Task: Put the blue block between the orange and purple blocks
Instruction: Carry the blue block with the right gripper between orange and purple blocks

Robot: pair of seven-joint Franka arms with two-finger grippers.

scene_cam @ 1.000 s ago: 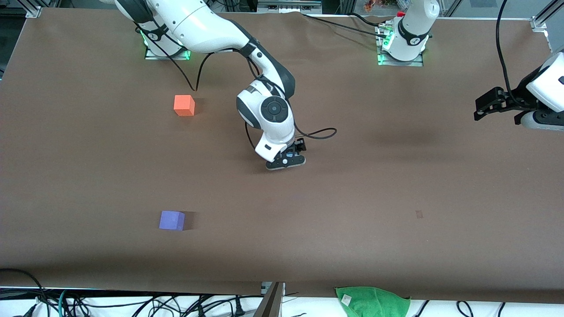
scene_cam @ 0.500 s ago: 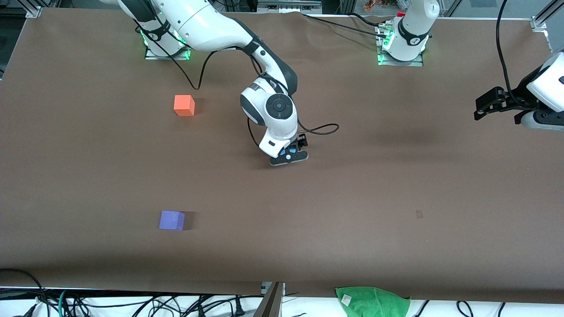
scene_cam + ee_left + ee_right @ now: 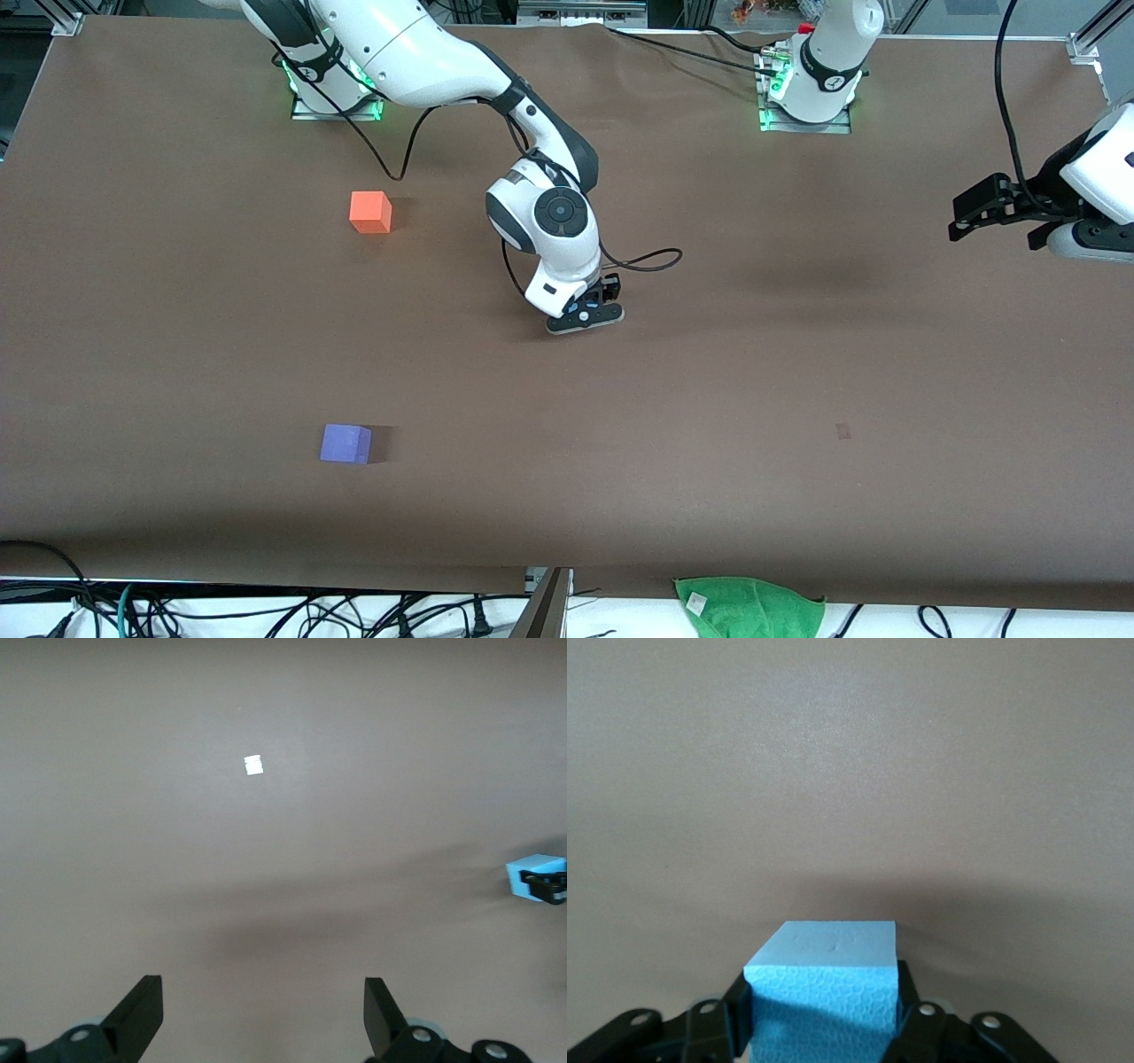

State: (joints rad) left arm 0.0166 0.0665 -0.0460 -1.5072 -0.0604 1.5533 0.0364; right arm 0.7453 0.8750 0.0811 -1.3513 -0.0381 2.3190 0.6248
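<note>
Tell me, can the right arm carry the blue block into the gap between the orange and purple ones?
Probably yes. The right hand is shut on the blue block, with only bare table toward the orange block and purple block.

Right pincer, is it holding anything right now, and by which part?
The right pincer is shut on the blue block, gripping two opposite side faces. The left pincer holds nothing.

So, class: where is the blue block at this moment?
The blue block sits clamped in the right gripper at mid-table, toward the left arm's end from the orange block and purple block.
</note>
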